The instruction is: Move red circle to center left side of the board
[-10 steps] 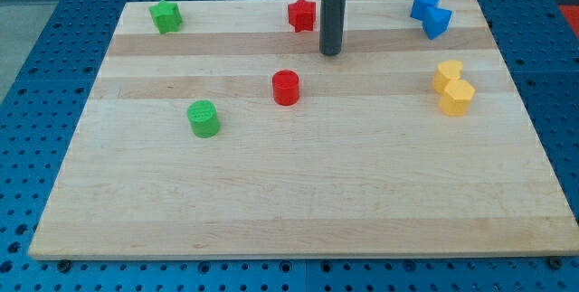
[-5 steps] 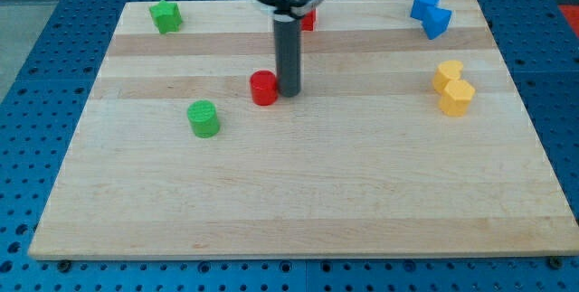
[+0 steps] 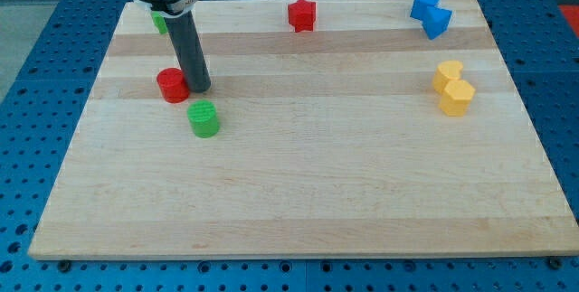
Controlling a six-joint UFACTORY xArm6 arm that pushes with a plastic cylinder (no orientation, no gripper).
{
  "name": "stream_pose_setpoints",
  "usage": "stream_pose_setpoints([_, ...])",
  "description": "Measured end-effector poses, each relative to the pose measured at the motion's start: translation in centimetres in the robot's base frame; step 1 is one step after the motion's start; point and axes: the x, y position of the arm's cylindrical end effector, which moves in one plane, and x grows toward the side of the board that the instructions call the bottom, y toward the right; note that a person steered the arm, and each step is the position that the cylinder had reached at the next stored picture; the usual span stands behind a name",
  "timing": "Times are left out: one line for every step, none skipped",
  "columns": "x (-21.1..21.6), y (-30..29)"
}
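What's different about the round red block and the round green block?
The red circle is red and has my tip right against its side on the view's right; the green circle is green and nothing touches it. The red circle lies nearer the view's top and a little further to the view's left, the green circle lower down. Both are short round blocks standing flat on the board, about the same size.

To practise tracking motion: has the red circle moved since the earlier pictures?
Yes. The red circle has slid toward the view's left; once right of the unmoved green circle, it is now left of it, my tip touching its right.
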Motion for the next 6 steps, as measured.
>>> stream_pose_setpoints([-0.4, -0.9])
stream_pose_setpoints([-0.3, -2.7])
stream_pose_setpoints([-0.2, -4.3])
stream_pose_setpoints([-0.2, -5.2])
stream_pose_setpoints([-0.2, -5.2])
stream_pose_setpoints([-0.2, -4.9])
